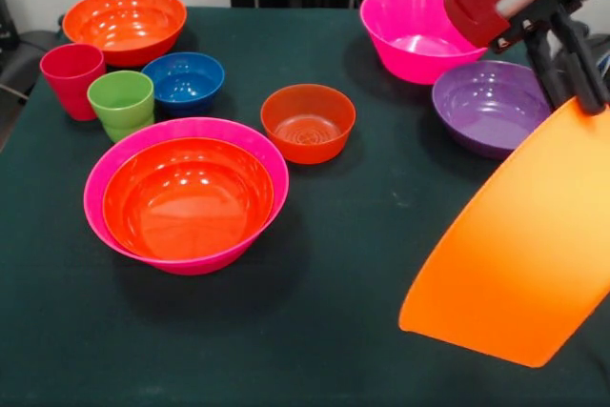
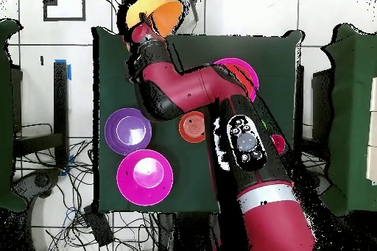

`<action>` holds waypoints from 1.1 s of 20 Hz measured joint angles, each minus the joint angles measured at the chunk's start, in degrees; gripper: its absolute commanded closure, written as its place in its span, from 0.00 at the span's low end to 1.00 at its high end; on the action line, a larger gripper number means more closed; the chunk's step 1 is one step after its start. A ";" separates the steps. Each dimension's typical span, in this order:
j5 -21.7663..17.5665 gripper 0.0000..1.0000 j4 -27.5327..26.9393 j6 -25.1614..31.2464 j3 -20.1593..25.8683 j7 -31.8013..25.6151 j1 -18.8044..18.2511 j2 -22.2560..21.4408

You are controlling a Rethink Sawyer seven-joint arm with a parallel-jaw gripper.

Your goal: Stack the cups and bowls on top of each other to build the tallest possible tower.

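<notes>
My gripper (image 1: 577, 92) is shut on the rim of the large light orange bowl (image 1: 519, 245) and holds it tilted in the air over the table's right front; it also shows in the overhead view (image 2: 158, 12). A red-orange bowl (image 1: 186, 195) sits nested inside a large magenta bowl (image 1: 186, 126) at the left. The red-pink cup (image 1: 71, 78) and the green cup (image 1: 121, 104) stand upright behind it, next to the small blue bowl (image 1: 183, 80). The small orange-red bowl (image 1: 307, 123) sits mid-table.
A second red-orange bowl (image 1: 124, 24) stands at the back left. A second magenta bowl (image 1: 419, 30) and the purple bowl (image 1: 491, 107) sit at the back right, beside the arm (image 2: 191, 86). The table (image 1: 334, 331) is dark green.
</notes>
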 measured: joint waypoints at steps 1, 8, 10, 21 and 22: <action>-0.02 1.00 -0.12 0.01 0.17 0.00 -0.06 -0.01; -0.20 1.00 -2.38 0.00 0.98 0.00 -0.57 0.06; -0.58 1.00 -3.68 0.00 0.97 0.00 -0.65 0.53; -1.01 1.00 -7.44 -5.39 0.16 0.00 -0.23 6.93; -0.99 1.00 -7.45 -6.04 -0.14 0.00 -0.04 7.36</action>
